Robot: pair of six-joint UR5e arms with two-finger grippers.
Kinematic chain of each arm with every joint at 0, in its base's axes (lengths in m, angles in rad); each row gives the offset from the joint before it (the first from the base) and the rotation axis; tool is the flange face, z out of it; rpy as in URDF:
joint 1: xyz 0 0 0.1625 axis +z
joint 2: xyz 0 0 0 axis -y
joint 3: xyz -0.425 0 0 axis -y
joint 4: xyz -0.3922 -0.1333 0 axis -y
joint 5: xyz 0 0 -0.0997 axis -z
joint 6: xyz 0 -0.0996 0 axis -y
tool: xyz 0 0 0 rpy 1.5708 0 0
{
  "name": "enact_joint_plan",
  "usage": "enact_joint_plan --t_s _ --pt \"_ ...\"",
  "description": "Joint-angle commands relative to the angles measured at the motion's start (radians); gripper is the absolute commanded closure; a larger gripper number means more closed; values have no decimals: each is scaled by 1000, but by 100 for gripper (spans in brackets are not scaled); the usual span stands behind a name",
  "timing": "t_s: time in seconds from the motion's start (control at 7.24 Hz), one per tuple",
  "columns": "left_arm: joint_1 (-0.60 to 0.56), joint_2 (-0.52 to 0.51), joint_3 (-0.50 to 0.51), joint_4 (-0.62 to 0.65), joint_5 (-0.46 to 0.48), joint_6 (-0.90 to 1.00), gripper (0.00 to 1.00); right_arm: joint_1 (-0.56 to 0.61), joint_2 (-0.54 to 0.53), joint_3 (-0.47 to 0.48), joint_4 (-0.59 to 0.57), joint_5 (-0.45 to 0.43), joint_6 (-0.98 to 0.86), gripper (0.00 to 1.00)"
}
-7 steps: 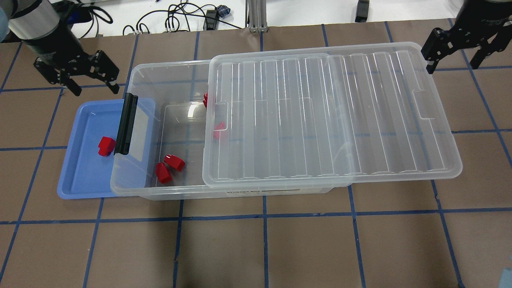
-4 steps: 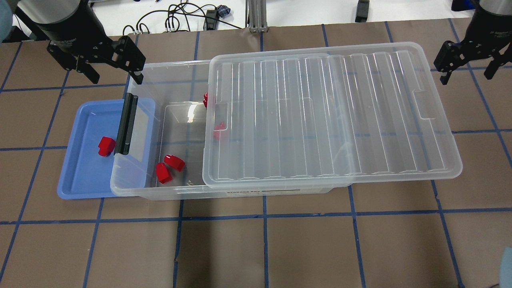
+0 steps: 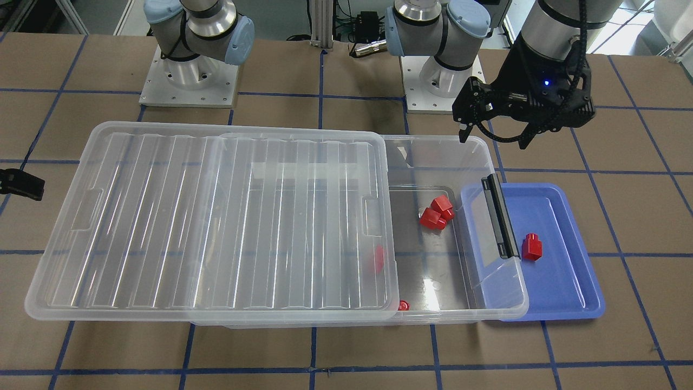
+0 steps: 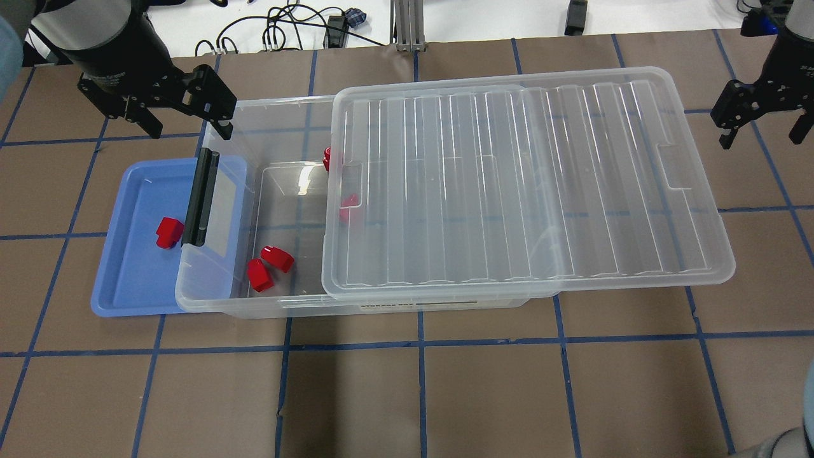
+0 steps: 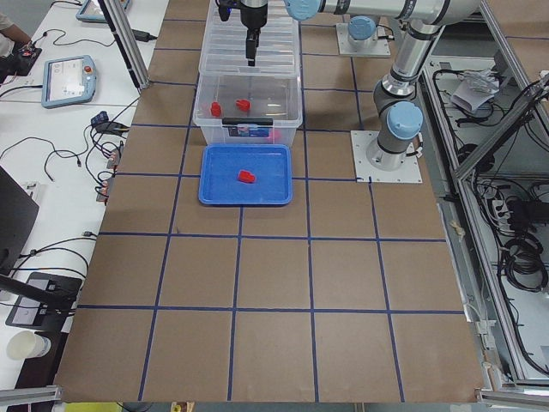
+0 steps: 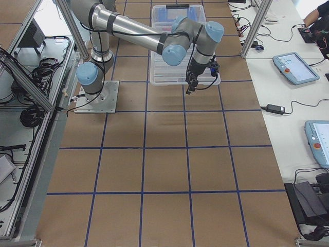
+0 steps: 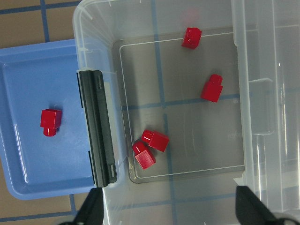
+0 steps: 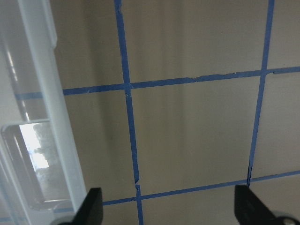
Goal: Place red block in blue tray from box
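I read the left jaws as spread wide and holding nothing. In the left wrist view the two fingertips (image 7: pixel 90 211) sit at the bottom corners of the picture, with only plastic below them. That camera looks straight down on the open end of the box (image 4: pixel 267 105), so the left arm (image 4: pixel 102 38) hangs above that end. How high it hangs I can't judge well from these angles.

The red block (image 4: pixel 168 231) lies in the blue tray (image 4: pixel 133 283), just beside the black latch handle (image 4: pixel 202 197), with bare tray floor around it. The tray sits on the counter (image 4: pixel 420 394) with its inner end tucked under the box's overhanging rim.

The ribbed lid (image 4: pixel 528 184) is slid along the box toward my right arm's side. It overhangs that end and leaves the latch end uncovered. Inside the open part, two more red blocks (image 4: pixel 269 266) lie touching each other near the side wall. A third (image 7: pixel 212 88) rests close to the lid's edge, and a fourth (image 7: pixel 191 37) is near the opposite wall.

The right jaws are also wide apart and empty. They hang over the counter past the lid's overhanging end, and the right wrist camera shows only brown surface, blue tape lines (image 8: pixel 129 117) and a strip of lid rim.
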Motion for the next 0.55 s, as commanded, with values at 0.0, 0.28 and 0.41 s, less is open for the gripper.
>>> enact_joint_plan --t_s 0.0,0.28,0.41 --pt "1 2 -7 15 0 0 0 -14 4 13 -10 -9 3 0" --pt "-1 2 -7 15 0 -2 0 -14 1 96 -66 -4 15 0" --pt "1 2 -7 20 0 1 0 -13 -8 113 -100 -4 16 0"
